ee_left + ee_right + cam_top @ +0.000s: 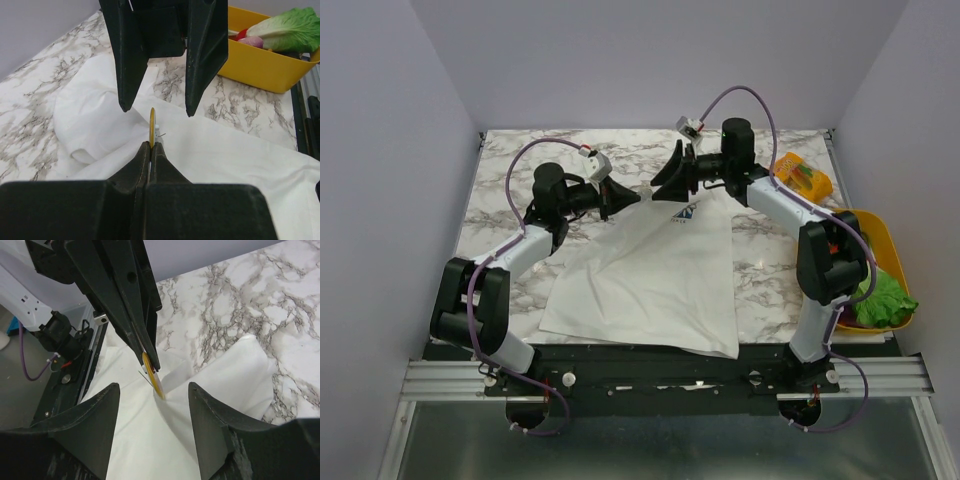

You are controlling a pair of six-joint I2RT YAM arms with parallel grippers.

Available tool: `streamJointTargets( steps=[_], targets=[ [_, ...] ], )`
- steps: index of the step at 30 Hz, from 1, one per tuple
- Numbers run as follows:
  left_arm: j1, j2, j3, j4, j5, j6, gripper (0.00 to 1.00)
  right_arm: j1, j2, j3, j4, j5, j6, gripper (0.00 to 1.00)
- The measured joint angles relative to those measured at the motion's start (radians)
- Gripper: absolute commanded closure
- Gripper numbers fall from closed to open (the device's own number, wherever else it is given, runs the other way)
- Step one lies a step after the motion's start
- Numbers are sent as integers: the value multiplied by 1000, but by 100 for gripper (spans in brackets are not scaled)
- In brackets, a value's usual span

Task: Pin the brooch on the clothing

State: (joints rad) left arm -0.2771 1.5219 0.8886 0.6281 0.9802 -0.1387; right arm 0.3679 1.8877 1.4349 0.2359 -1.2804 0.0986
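Note:
The brooch [152, 127] is a thin gold-yellow disc seen edge-on, with a fine pin sticking out beside it. My left gripper [151, 145] is shut on its near edge. The brooch [154, 376] touches a raised fold of the clothing [650, 270], a white T-shirt spread on the marble table. Its blue emblem [684, 214] shows near the collar. My right gripper [154, 386] faces the left one, open, its fingers [107, 405] standing either side of the brooch without touching it. In the top view the left gripper [628, 198] and right gripper [665, 180] meet at the shirt's far end.
An orange snack packet [803, 176] lies at the table's far right. A yellow bin [885, 250] holding lettuce [885, 298] and other toy produce sits along the right edge. The marble table [510, 170] runs out to grey walls on three sides.

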Motion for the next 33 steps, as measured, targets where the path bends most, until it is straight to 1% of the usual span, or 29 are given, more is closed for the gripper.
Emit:
streamJointTargets(
  steps=[8, 15, 23, 25, 33],
  targets=[
    [0, 0, -2, 26, 23, -12, 100, 11, 29, 21, -29, -27, -5, 41],
    [0, 0, -2, 45, 27, -35, 100, 12, 37, 21, -51, -42, -3, 52],
    [0, 0, -2, 64, 27, -61, 100, 27, 43, 24, -59, -37, 5, 60],
    [0, 0, -2, 66, 27, -66, 100, 35, 50, 34, -63, -31, 6, 65],
    [2, 0, -2, 67, 27, -72, 100, 43, 65, 60, -77, -23, 17, 75]
  ],
)
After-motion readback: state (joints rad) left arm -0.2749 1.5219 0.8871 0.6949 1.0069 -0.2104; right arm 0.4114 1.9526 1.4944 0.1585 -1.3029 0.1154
